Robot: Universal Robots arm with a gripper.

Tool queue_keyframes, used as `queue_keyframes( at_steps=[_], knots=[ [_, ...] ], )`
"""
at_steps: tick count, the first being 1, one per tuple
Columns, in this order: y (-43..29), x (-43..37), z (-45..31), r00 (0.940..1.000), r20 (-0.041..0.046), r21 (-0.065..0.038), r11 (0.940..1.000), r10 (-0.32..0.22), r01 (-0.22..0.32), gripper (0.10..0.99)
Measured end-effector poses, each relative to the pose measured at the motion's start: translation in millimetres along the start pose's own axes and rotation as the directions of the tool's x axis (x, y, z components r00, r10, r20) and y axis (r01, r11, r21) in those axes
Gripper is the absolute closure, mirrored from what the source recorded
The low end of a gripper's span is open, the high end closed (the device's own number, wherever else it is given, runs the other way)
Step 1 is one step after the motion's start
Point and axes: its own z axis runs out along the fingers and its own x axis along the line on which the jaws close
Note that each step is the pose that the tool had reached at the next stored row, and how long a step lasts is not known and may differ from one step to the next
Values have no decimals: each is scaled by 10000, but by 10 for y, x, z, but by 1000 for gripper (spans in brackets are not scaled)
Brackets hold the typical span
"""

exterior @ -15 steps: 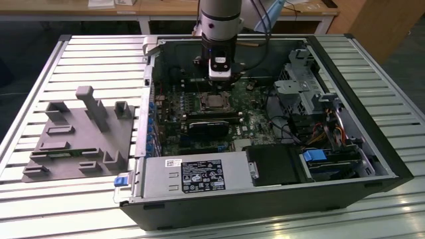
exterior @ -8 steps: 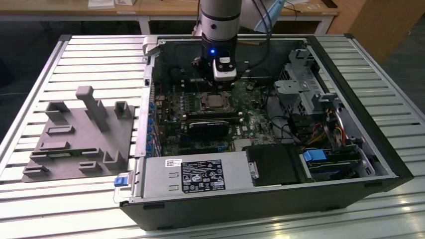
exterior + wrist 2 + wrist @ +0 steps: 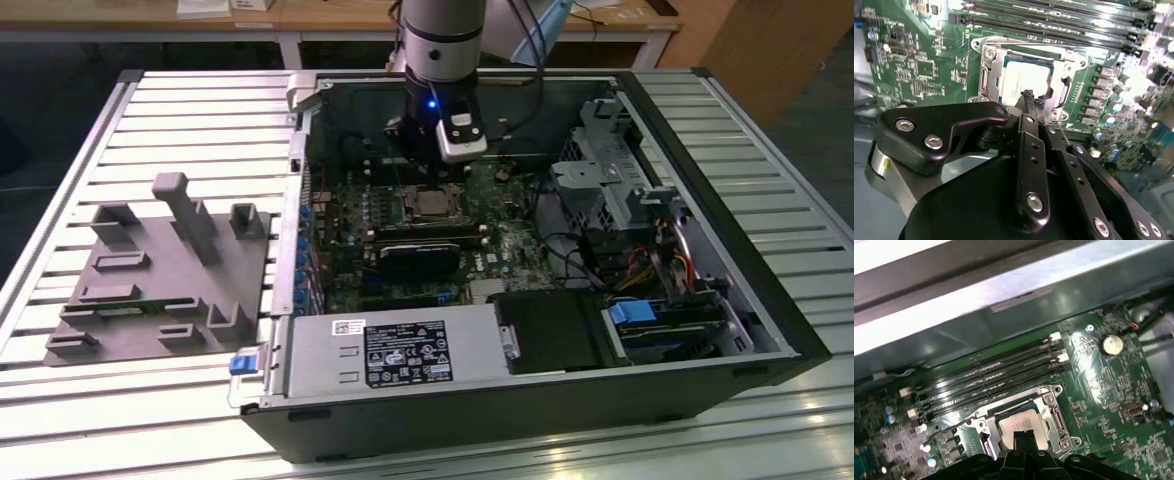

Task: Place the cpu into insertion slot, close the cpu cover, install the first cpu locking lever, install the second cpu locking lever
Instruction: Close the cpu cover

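From here I see my arm [image 3: 441, 35] as a silver-grey cylinder with a black band. A small blue light [image 3: 431, 103] glows on its wrist, with a white camera box [image 3: 462, 138] under it and a black cable [image 3: 538, 70] beside. The jaws have matte black link bars with round silver screws [image 3: 1035, 201].

Robotics lab for computer assembly.
An opened computer case [image 3: 534, 420] is laid on a slatted metal desk [image 3: 134, 420]; a robot arm [image 3: 441, 40] is seen above the case, a grey fixture block [image 3: 147, 290] beside it, wooden desks [image 3: 347, 18] behind it.
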Motion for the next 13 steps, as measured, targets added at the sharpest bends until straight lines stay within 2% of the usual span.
queue_keyframes(
  at_steps=[3,6,10,13],
  knots=[
    [-1,0,3,9994,-2,1,9994,-343,343,984],
    [-10,-3,11,9985,52,-17,9985,-549,549,984],
    [-55,-16,21,9973,113,-41,9974,-722,722,984],
    [-81,-19,33,9959,128,-50,9960,-891,892,984]
  ],
)
